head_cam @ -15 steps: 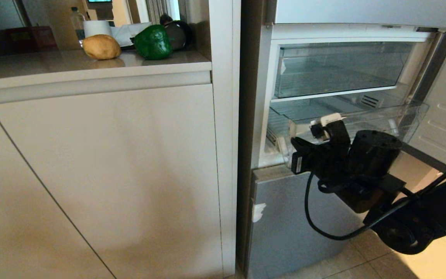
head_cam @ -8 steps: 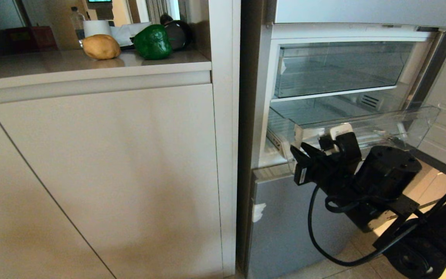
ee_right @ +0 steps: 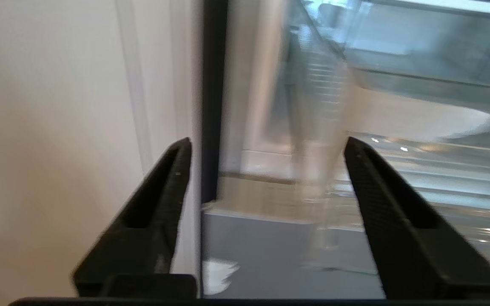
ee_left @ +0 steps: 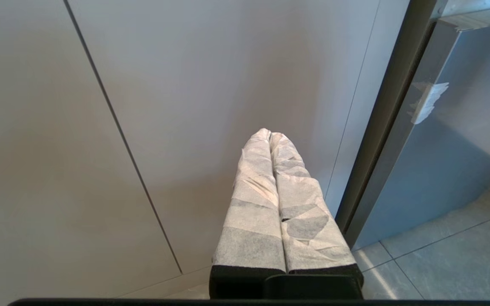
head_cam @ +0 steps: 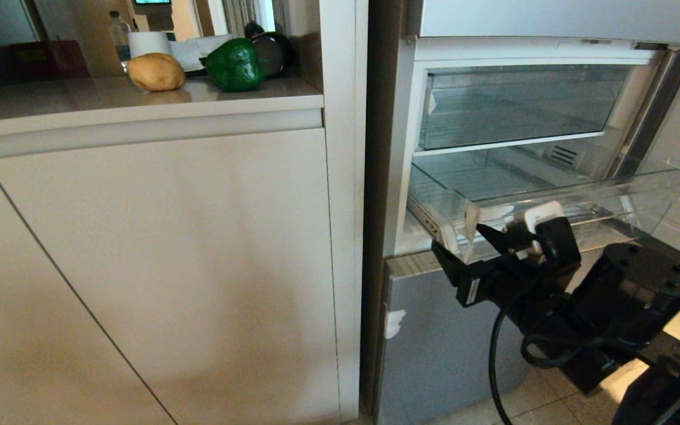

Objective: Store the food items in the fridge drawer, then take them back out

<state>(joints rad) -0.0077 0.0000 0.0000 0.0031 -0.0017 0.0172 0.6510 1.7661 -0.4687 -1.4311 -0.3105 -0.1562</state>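
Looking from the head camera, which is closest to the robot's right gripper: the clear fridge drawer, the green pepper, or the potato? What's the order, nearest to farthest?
1. Fridge drawer: pulled out, right at the right gripper.
2. Green pepper: up on the counter, toward the fridge side.
3. Potato: on the counter too, beyond the pepper, farthest away.

The beige countertop (head_cam: 139, 103) stands left of the fridge, above the cabinet doors. On it, near the back, the tan potato (head_cam: 156, 71) lies just beside the green bell pepper (head_cam: 235, 64). Behind them stand a white paper roll (head_cam: 149, 43), a clear bottle (head_cam: 118, 32) and a dark round object (head_cam: 274, 52).
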